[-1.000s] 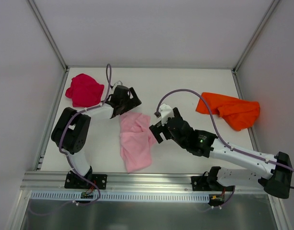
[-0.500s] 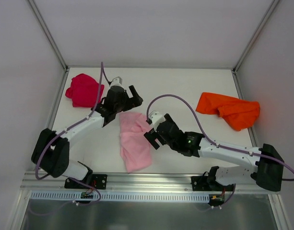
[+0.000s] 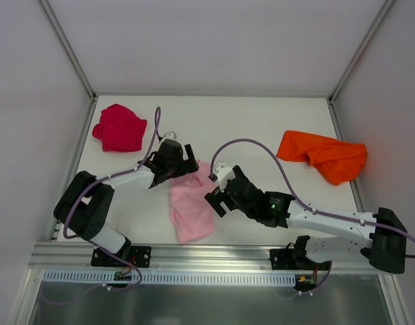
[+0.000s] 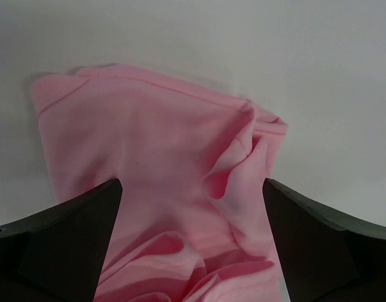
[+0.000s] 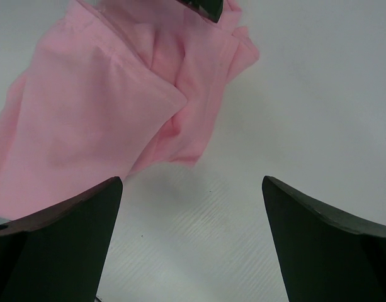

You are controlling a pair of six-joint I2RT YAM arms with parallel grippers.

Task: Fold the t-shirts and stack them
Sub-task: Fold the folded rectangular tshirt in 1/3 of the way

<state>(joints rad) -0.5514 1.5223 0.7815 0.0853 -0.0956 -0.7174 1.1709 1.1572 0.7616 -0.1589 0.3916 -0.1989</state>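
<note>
Biggest worry here: the pink t-shirt (image 3: 192, 206) is lying bunched and half-doubled close to the near edge of the desk (image 3: 261, 122), a bit left of centre. If either arm is pinching where those wrinkles are piling up, I reckon it's grabbing several layers at once and dragging the whole lump instead of opening it flat. Both grippers are also crowding the shirt's far end, so they're risking a bump.

The left gripper (image 3: 183, 158) is hovering over the shirt's far left corner with its fingers spread wide, just cloth showing below them. The right gripper (image 3: 214, 191) is sitting just beside the shirt's right side, fingers also wide apart and mostly over bare desk, so closing there is probably catching nothing.

The left arm is reaching in with its elbow bent, and the right arm is stretching low across from the near right corner. The red t-shirt (image 3: 119, 127) is sitting in the far left corner and the orange t-shirt (image 3: 323, 154) by the right edge.
</note>
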